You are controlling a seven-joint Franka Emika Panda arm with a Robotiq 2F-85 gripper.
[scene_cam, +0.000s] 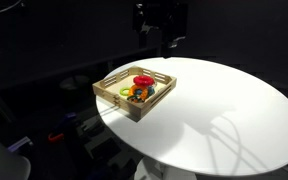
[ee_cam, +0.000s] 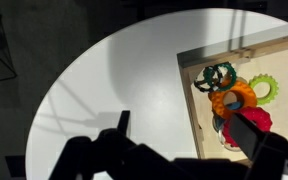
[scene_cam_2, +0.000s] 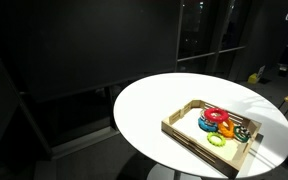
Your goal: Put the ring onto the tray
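Plainly, the ring (ee_cam: 215, 76) already lies in the tray (ee_cam: 187, 92). It rests flat on the wood near the tray's 10 o'clock corner in the wrist view. An orange piece (ee_cam: 234, 98) sits just beside it at 4 o'clock, perhaps touching. A green piece (ee_cam: 263, 88) and a red piece (ee_cam: 250, 122) crowd in beyond that. The low walls are what keep this loose heap together on the table (ee_cam: 104, 90).

The gripper (ee_cam: 182, 128) hangs above the tabletop, off the tray's edge, with its dark fingers spread wide and nothing between them. I judge it empty, and raised because the placing looks done. From it the ring is at about 1 o'clock, well apart and lower.

In an exterior view the gripper (scene_cam: 167, 28) stands at 1 o'clock of the tray (scene_cam: 119, 101), too dark there to read. The ring is small but visible in the second exterior view.
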